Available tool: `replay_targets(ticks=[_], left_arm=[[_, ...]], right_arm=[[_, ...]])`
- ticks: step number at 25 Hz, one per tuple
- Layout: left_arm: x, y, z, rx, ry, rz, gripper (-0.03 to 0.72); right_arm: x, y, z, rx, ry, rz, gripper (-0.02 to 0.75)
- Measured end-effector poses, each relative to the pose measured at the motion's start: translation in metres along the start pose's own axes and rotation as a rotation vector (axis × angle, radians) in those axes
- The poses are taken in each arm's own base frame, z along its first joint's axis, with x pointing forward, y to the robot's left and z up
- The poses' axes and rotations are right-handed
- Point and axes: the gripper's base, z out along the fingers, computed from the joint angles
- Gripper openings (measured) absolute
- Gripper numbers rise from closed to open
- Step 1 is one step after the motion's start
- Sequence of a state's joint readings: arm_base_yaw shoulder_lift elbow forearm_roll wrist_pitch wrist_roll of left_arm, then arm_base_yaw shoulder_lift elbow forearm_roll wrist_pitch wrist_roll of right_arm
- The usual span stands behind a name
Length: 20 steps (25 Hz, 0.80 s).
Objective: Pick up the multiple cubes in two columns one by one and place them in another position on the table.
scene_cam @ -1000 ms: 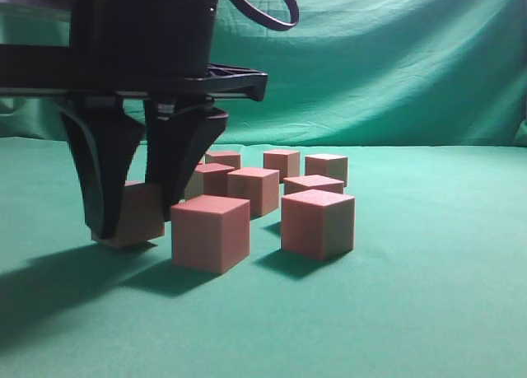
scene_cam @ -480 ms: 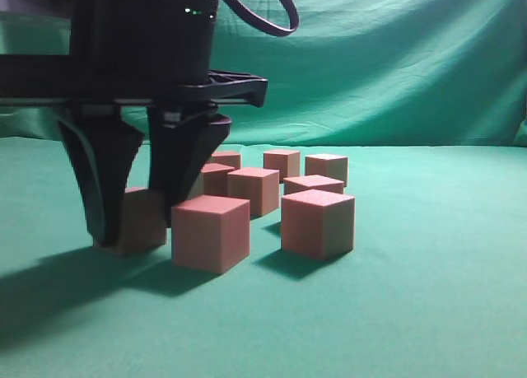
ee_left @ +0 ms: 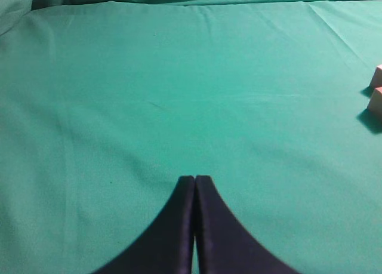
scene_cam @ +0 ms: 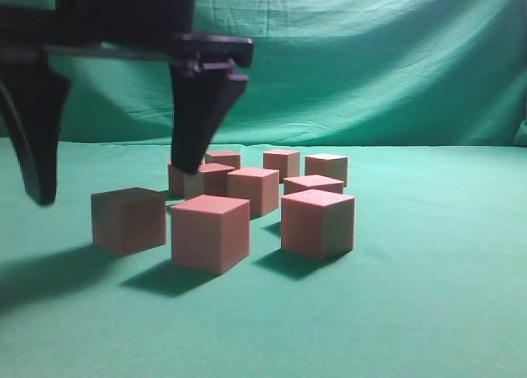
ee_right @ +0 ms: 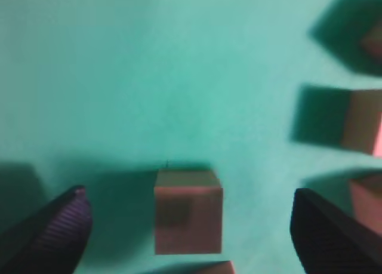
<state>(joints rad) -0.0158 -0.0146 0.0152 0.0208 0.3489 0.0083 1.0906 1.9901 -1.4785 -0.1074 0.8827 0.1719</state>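
My right gripper (scene_cam: 115, 180) hangs open above a reddish-pink cube (scene_cam: 128, 221) that rests on the green table (scene_cam: 428, 296), left of the group. In the right wrist view the open jaws (ee_right: 188, 195) straddle that cube (ee_right: 188, 217) without touching it. Two cubes stand in front (scene_cam: 210, 232) (scene_cam: 317, 223), and several more sit behind them (scene_cam: 254, 189). My left gripper (ee_left: 195, 178) is shut and empty over bare cloth. Two cubes show at the right edge of its view (ee_left: 376, 101).
A draped green cloth backdrop (scene_cam: 370, 65) hangs behind the table. Bare cloth lies in front of and to the right of the cubes. More cubes show at the right of the right wrist view (ee_right: 361, 128).
My right gripper has opened, let go of the left cube and risen above it. The cube now rests on the table on its own.
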Motion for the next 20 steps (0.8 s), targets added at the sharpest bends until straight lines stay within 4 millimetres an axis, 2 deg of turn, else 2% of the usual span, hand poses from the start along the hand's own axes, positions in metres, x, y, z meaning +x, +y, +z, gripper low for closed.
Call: replay_targets(ticks=[1,4,6,9,11,13,17,20], left_arm=[[0.0,0.0,0.0,0.0,0.0,0.0,0.0],[0.0,0.0,0.0,0.0,0.0,0.0,0.0],[0.0,0.0,0.0,0.0,0.0,0.0,0.0],[0.0,0.0,0.0,0.0,0.0,0.0,0.0],[0.0,0.0,0.0,0.0,0.0,0.0,0.0],[0.0,0.0,0.0,0.0,0.0,0.0,0.0],[0.0,0.0,0.0,0.0,0.0,0.0,0.0],[0.0,0.0,0.0,0.0,0.0,0.0,0.0]], right_arm=[[-0.005,-0.001,-0.007,0.009,0.0,-0.002,0.62],[-0.021,-0.004,-0.034,0.037,-0.011,-0.004,0.498],[-0.034,-0.007,-0.057,0.057,-0.049,-0.001,0.382],[-0.049,-0.01,-0.098,0.064,-0.143,0.012,0.148],[-0.056,-0.012,-0.127,0.05,-0.235,0.027,0.056],[-0.058,-0.013,-0.161,0.027,-0.34,0.04,0.0],[-0.05,-0.017,-0.215,-0.007,-0.512,0.055,0.0],[-0.034,-0.021,-0.254,-0.021,-0.602,0.061,0.0]])
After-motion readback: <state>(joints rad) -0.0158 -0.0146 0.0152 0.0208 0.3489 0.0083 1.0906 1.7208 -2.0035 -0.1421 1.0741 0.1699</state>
